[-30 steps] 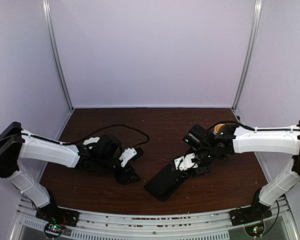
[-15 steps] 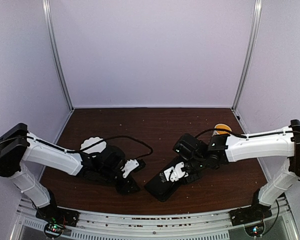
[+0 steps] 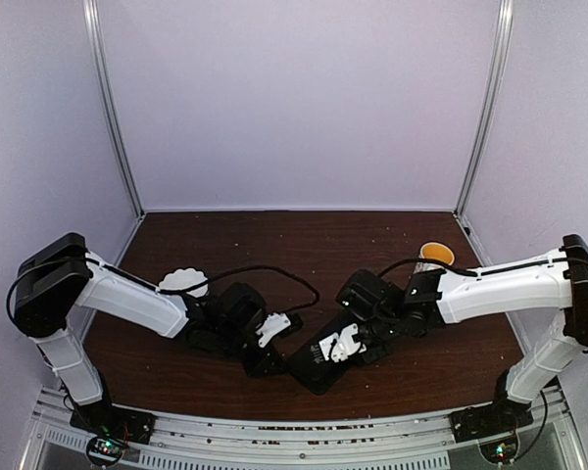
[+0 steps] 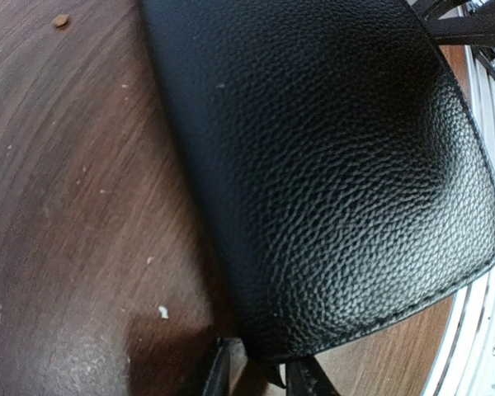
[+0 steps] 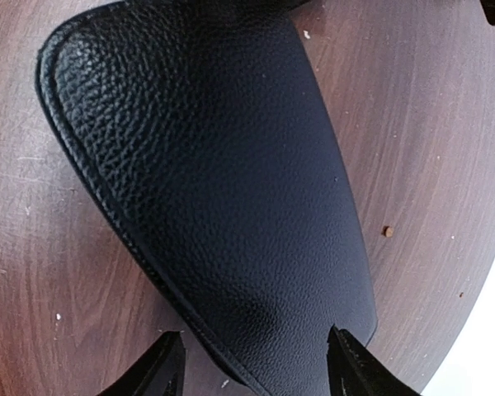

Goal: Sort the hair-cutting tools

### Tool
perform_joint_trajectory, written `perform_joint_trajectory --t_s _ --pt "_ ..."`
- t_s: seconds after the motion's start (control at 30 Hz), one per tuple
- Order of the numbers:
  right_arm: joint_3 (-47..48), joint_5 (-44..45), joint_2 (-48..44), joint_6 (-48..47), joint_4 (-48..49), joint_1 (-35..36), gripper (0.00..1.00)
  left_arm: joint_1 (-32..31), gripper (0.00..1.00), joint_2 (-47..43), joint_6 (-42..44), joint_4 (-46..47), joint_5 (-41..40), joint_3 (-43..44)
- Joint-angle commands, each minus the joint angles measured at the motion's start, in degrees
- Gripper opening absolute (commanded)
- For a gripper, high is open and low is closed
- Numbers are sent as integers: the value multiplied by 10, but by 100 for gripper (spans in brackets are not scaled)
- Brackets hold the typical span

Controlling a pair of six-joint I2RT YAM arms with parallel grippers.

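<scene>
Now, left jaws: narrow, with the left gripper (image 4: pixel 260 378) set astride the hemmed corner of the black zip case (image 4: pixel 330 165); I cannot tell whether they already pinch that hem.
Right jaws: wide apart, with the right gripper (image 5: pixel 256 367) hanging over the case's other end. One fingertip (image 5: pixel 161 371) is outside the edge and the other is at it, and they clamp nothing that I can see.
Case: flat on the brown table (image 3: pixel 274 235), between the two arms and near the front edge. It looks closed in every view, and no zip pull is in sight.
Hair-cutting tools: none in view on the table or in either gripper. They are likely inside the case, though that is a guess.
Around: a white fluted bowl (image 3: pixel 181 282) behind the left arm and an orange cup (image 3: pixel 434 253) behind the right, both well apart from the case.
Step in hand: getting hold of the case so it can be opened; the sorting itself is not yet begun.
Next move calls for: a firm pinch on the hem by the left, while the right finds the zip pull or pins the case down. The leather looks supple and may slide or fold.
</scene>
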Motion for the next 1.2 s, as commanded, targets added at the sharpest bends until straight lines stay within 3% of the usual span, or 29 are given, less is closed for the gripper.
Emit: perform_joint_trajectory --t_s 0.0,0.17,0.47,0.73,0.9,1.1,1.17 --pt "-12 -11 6 10 7 6 60 -3 23 14 16 -17 -1 24" --pt "-15 -17 8 16 7 9 60 2 16 -4 30 -51 -57 21" --pt "-6 -22 39 30 24 28 59 30 0 1 53 -84 -75 38" --pt "-14 1 55 40 56 39 55 48 0 -6 85 -98 -81 52" --pt "-27 49 30 23 144 41 51 49 0 -8 133 -102 -72 55" --pt "24 10 64 -18 119 43 50 49 0 4 133 -110 -79 73" --pt "27 -5 78 -27 113 45 45 49 0 2 130 -111 -79 70"
